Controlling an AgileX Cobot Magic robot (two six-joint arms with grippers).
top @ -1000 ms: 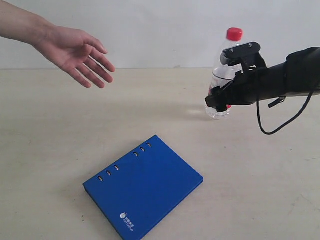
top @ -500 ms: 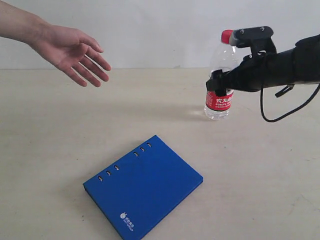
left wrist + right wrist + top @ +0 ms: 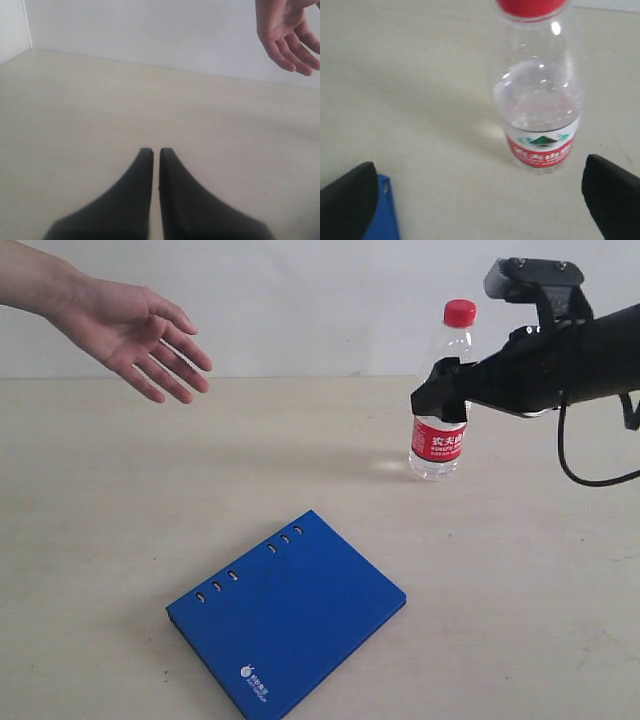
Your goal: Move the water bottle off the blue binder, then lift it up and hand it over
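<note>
The water bottle [image 3: 438, 443], clear with a red cap and red label, stands upright on the table at the right, well apart from the blue binder [image 3: 290, 615], which lies flat near the front. My right gripper [image 3: 478, 335] hovers open at the bottle's upper half, its near finger in front of the bottle's shoulder. In the right wrist view the bottle [image 3: 538, 115] stands beyond the wide-apart fingers of the gripper [image 3: 479, 170], nothing between them, and a corner of the binder [image 3: 385, 210] shows. My left gripper [image 3: 152, 150] is shut and empty over bare table.
A person's open hand [image 3: 140, 335] reaches in from the upper left, palm turned toward the camera, above the table; it also shows in the left wrist view as the hand [image 3: 287, 35]. A black cable [image 3: 590, 475] hangs under the right arm.
My right gripper has opened wide and risen up the bottle, from around its lower body to its shoulder. The bottle stays standing on the table. The hand drifted slightly up and left.
</note>
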